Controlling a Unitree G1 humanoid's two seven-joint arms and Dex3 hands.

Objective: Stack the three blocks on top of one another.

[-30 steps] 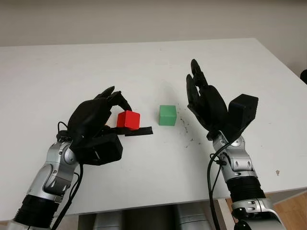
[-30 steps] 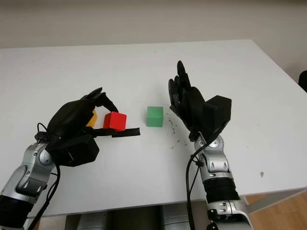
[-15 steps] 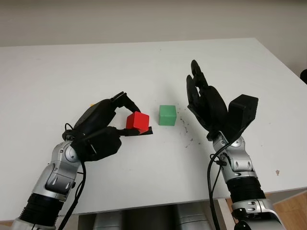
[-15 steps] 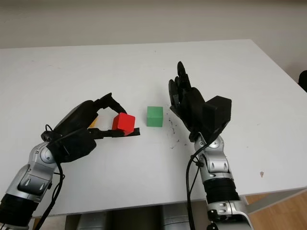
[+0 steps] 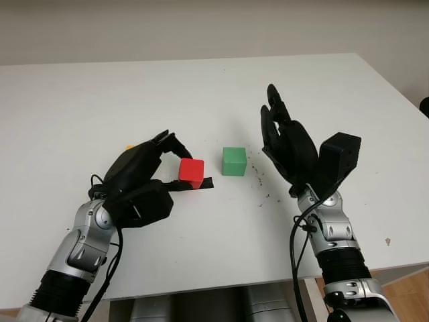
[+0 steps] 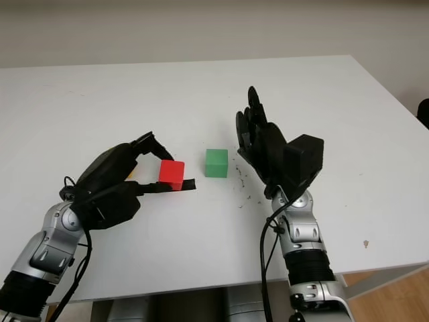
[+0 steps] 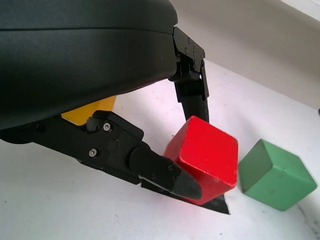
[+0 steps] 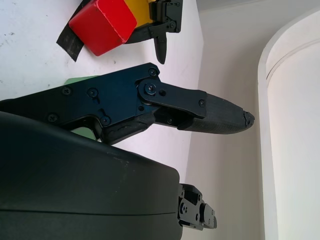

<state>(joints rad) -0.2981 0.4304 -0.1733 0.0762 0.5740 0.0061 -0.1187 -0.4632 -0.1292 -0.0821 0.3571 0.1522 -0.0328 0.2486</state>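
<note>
The red block (image 5: 192,172) is pinched at the fingertips of the left hand (image 5: 144,181), one finger against its far face and another under its near lower edge, so that it is tilted with one corner raised off the white table (image 5: 201,94). It is a plain, matte cube with slightly rounded edges and no long axis. The green block (image 5: 234,161) lies flat on the table just beyond the red one, on the side away from the left palm, and is judged the nearer base for a stack. The yellow block (image 7: 92,109) sits tucked behind the left hand's fingers, close to the palm. The right hand (image 5: 289,149) is held open and upright just beside the green block, grasping nothing.
</note>
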